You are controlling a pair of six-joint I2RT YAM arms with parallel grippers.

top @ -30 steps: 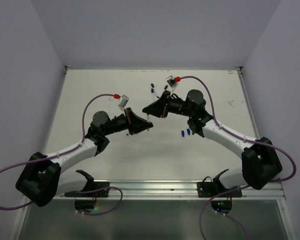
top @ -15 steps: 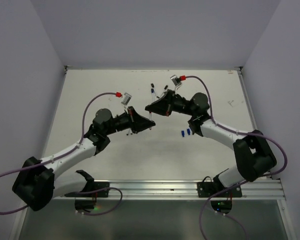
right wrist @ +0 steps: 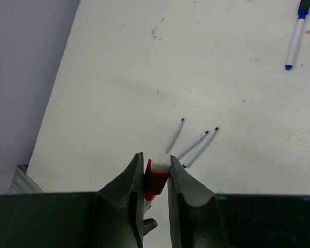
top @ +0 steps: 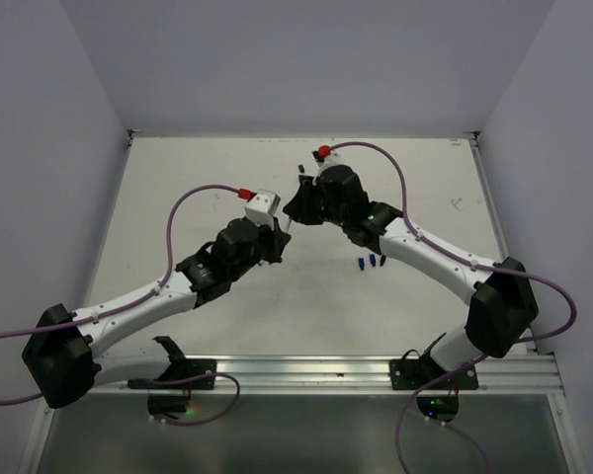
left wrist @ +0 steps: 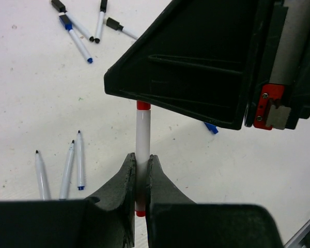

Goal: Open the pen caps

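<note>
A white pen (left wrist: 143,140) with red ends stands between the two grippers above the table. My left gripper (left wrist: 139,158) is shut on its barrel. A red pen cap (right wrist: 156,180) with a white end sits in my right gripper (right wrist: 156,161), which is shut on it. In the left wrist view the pen's red cap end (left wrist: 143,105) runs up under the right gripper's black body (left wrist: 196,62). From above, the left gripper (top: 276,233) and the right gripper (top: 295,209) meet mid-table. Loose blue pen caps (top: 372,262) lie on the table beneath the right arm.
Three uncapped pens (left wrist: 67,169) lie side by side on the table. Capped pens (left wrist: 75,32) lie further back. The table's left edge (right wrist: 56,95) meets the wall.
Both wrists have turned and the arms have stayed about as close together, with the grippers nearly end to end. Each grip has stayed shut.
</note>
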